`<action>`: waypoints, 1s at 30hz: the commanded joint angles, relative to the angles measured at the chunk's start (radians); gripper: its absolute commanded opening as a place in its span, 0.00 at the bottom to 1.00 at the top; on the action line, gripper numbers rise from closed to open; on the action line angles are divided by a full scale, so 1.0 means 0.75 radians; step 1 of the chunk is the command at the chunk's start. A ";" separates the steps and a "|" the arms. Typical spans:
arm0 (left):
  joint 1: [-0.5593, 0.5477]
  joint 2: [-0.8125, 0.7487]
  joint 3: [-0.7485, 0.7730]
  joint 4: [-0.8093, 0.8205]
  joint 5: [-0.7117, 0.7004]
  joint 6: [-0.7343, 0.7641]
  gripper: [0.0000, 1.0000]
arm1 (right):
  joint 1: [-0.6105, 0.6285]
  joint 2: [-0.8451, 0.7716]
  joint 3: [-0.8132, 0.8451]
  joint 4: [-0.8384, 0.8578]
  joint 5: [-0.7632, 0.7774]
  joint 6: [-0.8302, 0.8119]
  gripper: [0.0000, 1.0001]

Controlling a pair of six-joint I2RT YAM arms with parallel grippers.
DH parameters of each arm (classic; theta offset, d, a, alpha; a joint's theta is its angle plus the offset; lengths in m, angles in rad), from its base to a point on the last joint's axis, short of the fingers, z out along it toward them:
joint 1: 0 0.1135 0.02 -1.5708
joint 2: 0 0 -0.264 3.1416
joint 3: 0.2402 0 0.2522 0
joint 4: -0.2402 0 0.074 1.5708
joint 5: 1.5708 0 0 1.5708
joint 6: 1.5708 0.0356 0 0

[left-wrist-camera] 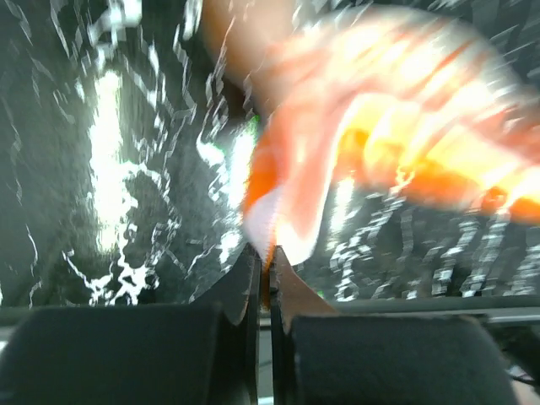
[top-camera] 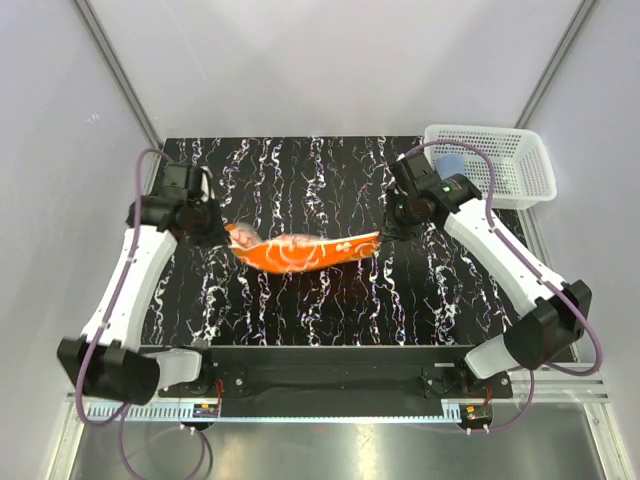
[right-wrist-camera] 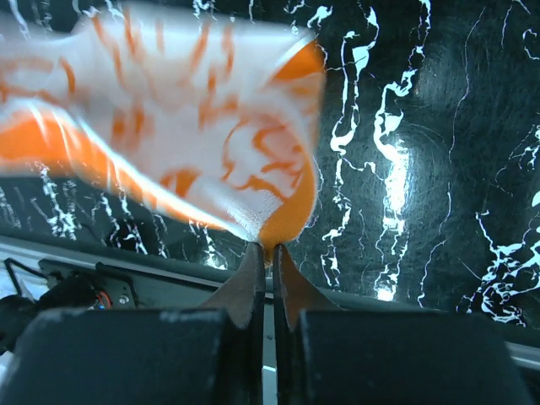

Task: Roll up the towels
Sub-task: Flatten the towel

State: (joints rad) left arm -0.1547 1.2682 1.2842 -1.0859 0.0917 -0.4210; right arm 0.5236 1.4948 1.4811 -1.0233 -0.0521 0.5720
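Fingers [left-wrist-camera: 246, 283] of the left gripper [left-wrist-camera: 264, 253] and of the right gripper [right-wrist-camera: 264, 251] are pinched tight on opposite ends of the orange towel [top-camera: 305, 252], slung left to right between them over the middle of the black table [top-camera: 300, 320].

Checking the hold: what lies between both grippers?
The bright orange patterned cloth towel, ends pinched by left gripper and right gripper, per the top view.

The orange towel [top-camera: 305, 252] hangs between my two grips; the light blue towel [top-camera: 451, 163] sits apart.
Patterned with white swirls, it is bunched into a long sagging band, one end pinched in my left gripper [left-wrist-camera: 263, 253], the other in my right gripper [right-wrist-camera: 264, 250]. The blue one lies in the basket [top-camera: 520, 165], far right.
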 commanded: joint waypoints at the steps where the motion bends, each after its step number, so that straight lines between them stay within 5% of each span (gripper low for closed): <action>1: 0.016 -0.100 0.126 -0.008 0.070 0.021 0.00 | -0.011 -0.122 0.054 -0.035 -0.021 -0.022 0.00; 13: 0.047 0.025 0.175 0.094 0.027 0.021 0.00 | -0.162 0.072 0.174 0.053 -0.078 -0.106 0.00; 21: 0.086 0.081 0.470 0.237 0.086 0.062 0.01 | -0.260 0.165 0.520 0.029 -0.021 -0.194 0.00; 24: 0.090 -0.021 0.397 0.335 0.017 0.066 0.08 | -0.260 0.063 0.441 0.082 -0.018 -0.202 0.00; 30: 0.104 -0.179 -0.080 0.472 -0.002 0.036 0.25 | -0.258 -0.197 -0.197 0.345 -0.073 -0.121 0.00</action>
State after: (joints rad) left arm -0.0872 1.1477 1.3582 -0.7975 0.1158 -0.3889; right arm 0.3279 1.4090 1.4990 -0.8616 -0.0906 0.4545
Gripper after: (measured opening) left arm 0.225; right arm 0.029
